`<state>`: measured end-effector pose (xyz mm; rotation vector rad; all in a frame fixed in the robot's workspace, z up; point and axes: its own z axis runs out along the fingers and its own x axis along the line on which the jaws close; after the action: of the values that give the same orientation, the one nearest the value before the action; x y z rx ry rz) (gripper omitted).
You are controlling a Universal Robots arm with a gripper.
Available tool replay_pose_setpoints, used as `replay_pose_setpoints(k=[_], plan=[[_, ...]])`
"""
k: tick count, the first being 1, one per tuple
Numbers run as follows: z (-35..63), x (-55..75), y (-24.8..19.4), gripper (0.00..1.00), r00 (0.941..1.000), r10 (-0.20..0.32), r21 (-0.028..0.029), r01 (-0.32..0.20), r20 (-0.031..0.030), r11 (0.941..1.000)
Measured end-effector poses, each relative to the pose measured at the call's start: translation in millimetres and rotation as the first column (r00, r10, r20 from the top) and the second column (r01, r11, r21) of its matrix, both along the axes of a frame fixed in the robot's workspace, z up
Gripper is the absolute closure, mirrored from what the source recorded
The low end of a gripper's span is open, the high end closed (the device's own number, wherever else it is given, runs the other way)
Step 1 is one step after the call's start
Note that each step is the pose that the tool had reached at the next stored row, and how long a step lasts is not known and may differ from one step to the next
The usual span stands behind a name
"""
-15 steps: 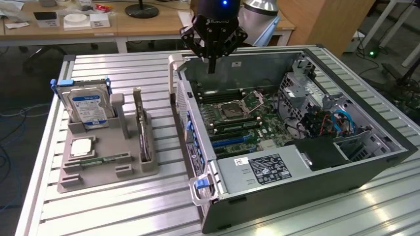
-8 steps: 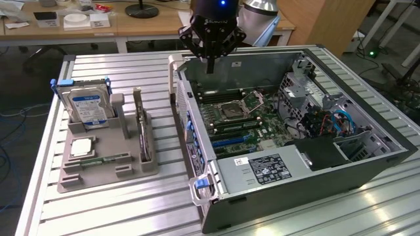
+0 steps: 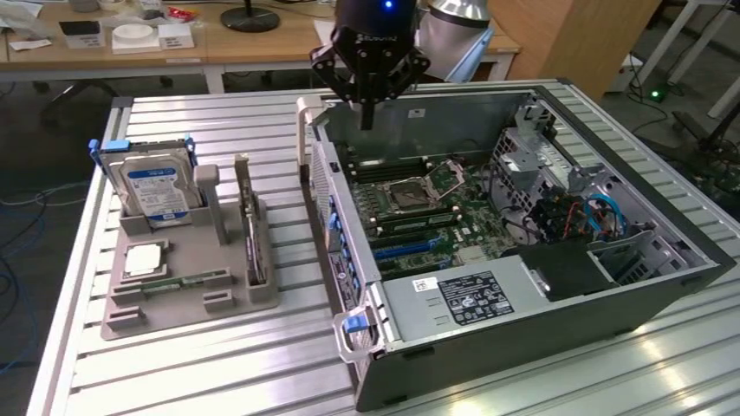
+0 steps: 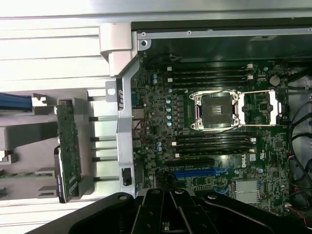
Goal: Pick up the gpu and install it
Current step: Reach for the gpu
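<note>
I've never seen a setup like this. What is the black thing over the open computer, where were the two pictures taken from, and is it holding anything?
The black thing is the end of a robot arm; its fingers are shut and hold nothing, above the open computer case. One picture comes from a camera standing apart from the arm, the other from a camera on the arm's wrist, looking down at the circuit board inside. On the slatted metal table beside the case sits a grey holder with a hard drive, a processor chip and the graphics card, which stands on edge, untouched.
</note>
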<state>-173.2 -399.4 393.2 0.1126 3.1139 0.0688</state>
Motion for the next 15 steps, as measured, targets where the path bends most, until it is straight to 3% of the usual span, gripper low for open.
replay_pose_setpoints(k=[15], plan=[[0.0,-10.1,-0.1,0.89,1.0000,0.000,0.0000,0.000,0.0000,1.0000]])
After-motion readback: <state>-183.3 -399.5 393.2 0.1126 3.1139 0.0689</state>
